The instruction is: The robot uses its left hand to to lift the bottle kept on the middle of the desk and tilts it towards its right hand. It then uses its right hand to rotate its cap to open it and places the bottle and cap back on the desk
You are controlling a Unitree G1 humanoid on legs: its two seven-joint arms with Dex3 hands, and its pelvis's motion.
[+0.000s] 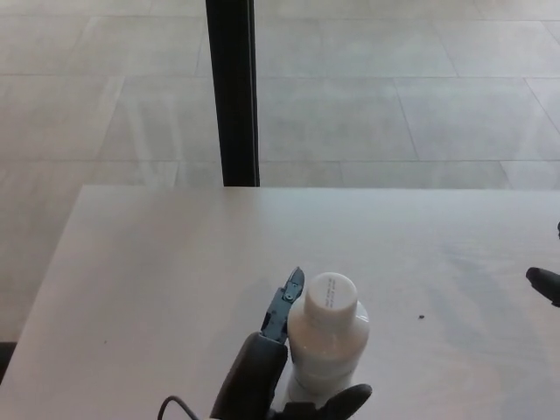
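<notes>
White plastic fills the space between my fingers: the bottle (325,350) stands upright on the pale desk (157,262), its round white cap (332,293) on top and facing up at me. My left hand (284,385) comes in from the bottom edge of the head view and is open around the bottle's body. One dark finger (282,308) runs up along the bottle's left flank, its tip close beside the cap, and my thumb (343,402) curls across the front of the bottle low down. The hand is not yet closed on the bottle, with finger and thumb on opposite sides. The base of the bottle is cut off by the picture's edge, so I cannot tell whether it rests on the desk. Far out to the right of my left hand, only a small dark tip of my right hand (544,283) shows at the picture's edge, well apart from the bottle; I cannot tell how its fingers stand.
</notes>
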